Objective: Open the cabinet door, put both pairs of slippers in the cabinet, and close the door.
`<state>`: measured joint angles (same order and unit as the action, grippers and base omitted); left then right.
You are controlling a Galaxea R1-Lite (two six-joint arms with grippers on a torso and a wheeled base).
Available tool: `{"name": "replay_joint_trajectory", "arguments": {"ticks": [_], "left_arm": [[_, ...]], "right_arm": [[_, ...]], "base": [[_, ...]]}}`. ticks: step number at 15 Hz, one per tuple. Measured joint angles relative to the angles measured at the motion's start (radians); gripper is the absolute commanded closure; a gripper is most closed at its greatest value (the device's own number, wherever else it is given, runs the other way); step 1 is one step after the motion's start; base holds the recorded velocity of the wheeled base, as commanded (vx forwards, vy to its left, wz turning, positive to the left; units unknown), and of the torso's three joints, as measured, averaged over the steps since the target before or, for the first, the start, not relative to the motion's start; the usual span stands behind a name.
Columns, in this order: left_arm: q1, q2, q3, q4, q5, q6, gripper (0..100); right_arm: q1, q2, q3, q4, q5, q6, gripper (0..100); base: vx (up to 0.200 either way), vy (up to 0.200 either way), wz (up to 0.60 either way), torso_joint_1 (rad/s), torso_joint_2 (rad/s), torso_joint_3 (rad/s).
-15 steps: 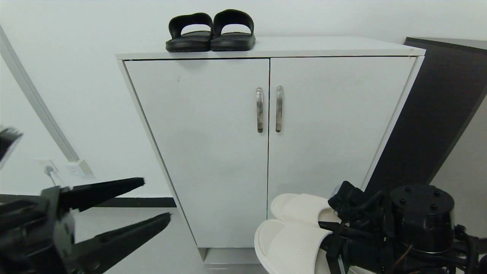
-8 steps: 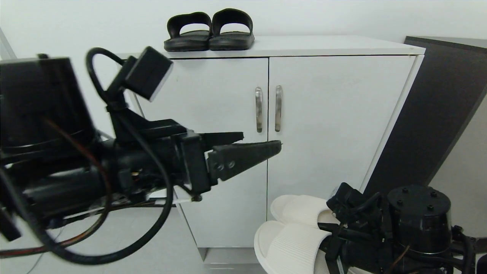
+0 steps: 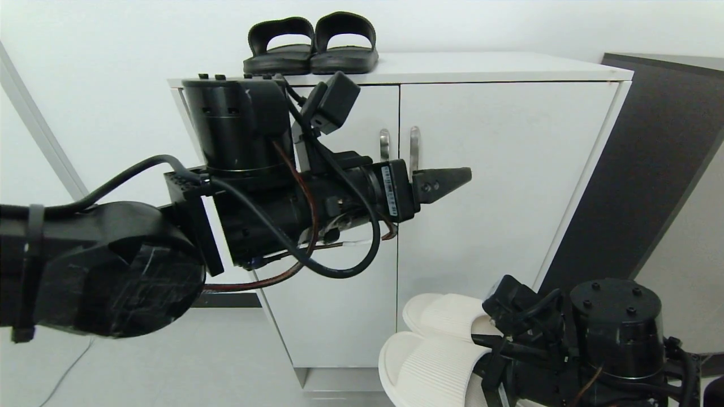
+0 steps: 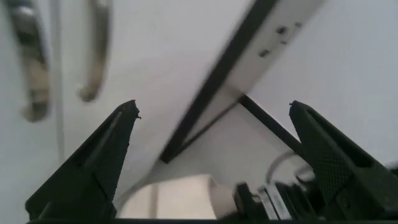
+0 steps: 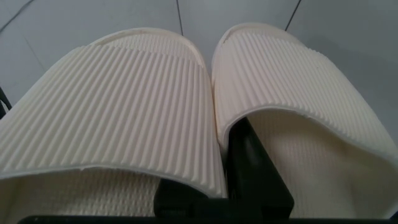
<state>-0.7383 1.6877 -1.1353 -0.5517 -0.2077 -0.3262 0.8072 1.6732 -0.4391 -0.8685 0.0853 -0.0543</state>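
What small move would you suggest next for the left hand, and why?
Probably steer the left hand until its open fingers straddle a door handle: both handles sit outside its gap, the cabinet is shut, and the right hand holds the white slippers.

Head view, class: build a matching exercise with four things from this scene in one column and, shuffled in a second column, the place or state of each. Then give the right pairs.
Column one
1. black slippers
2. white slippers
3. cabinet doors
4. left gripper

Column two
A. shut
B. open, close to the door handles
C. on top of the cabinet
D. held in the right gripper, low in front of the cabinet

Pairs: 1-C, 2-D, 3-A, 4-B
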Motion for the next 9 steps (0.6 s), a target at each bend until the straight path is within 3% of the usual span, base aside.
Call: {"name": "replay_joint_trajectory", "arguments": {"ticks": [4, 9], "left_arm": [[-0.006, 0.031, -0.070, 0.033, 0.077, 0.000, 0], [0.003, 0.070, -0.147, 0.077, 0.080, 0.000, 0]], "right_arm": [[0.000, 0.009, -0.002, 0.000, -0.002, 0.000, 100], [0.000, 0.011, -0.003, -0.001, -0.003, 0.000, 100]], "base": [[0.000, 0.000, 0.00, 0.000, 0.00, 0.000], [0.000, 0.000, 0.00, 0.000, 0.00, 0.000]]}}
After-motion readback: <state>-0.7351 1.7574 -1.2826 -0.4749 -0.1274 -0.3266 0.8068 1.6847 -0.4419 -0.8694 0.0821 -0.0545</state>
